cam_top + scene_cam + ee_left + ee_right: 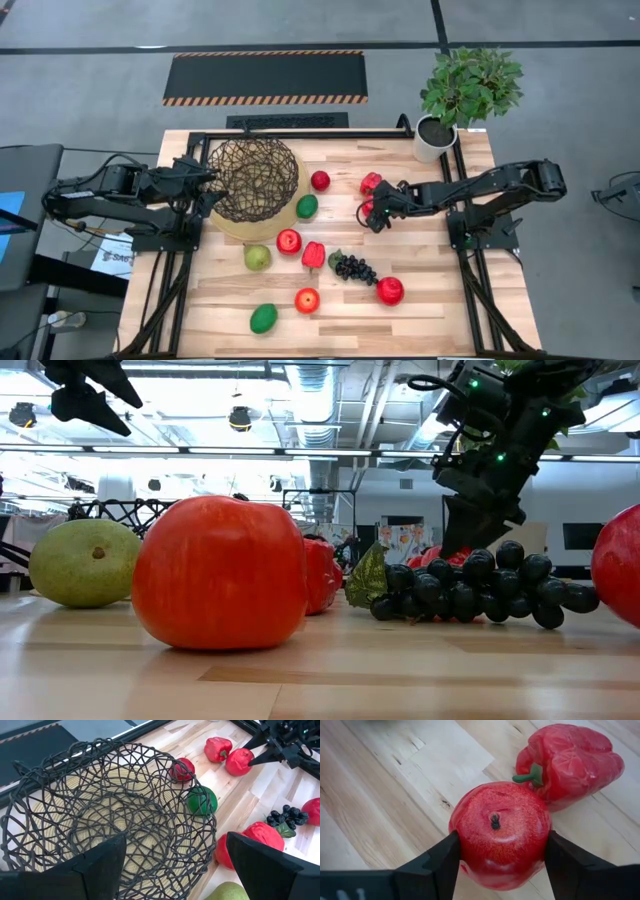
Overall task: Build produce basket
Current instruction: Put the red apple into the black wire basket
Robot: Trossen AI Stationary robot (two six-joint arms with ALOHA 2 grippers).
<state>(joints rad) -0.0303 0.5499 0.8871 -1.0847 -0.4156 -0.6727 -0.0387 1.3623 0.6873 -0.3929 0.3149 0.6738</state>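
The basket (256,180) sits on the worktop (430,300) with its open dark weave tilted up off its flat tan base (90,820); through the weave only the base shows, and no produce lies inside it. The left gripper (205,185) is well above the basket's rim, its two fingers (100,865) spread wide with nothing between them.

All the produce lies outside the basket. Just beside it are a small red apple (320,180) and a green oval (307,206). Farther from it, the right gripper (372,212) has its jaws clenched on a red apple (500,832), one finger against each side, with a red pepper (570,762) touching that apple. Near the basket's base lie another red apple (289,241), a pear (257,257) and a second red pepper (314,254). The grape bunch (355,268) and a further red apple (390,290) lie well apart from the basket, as do a red apple (307,300) and a green oval (263,318).
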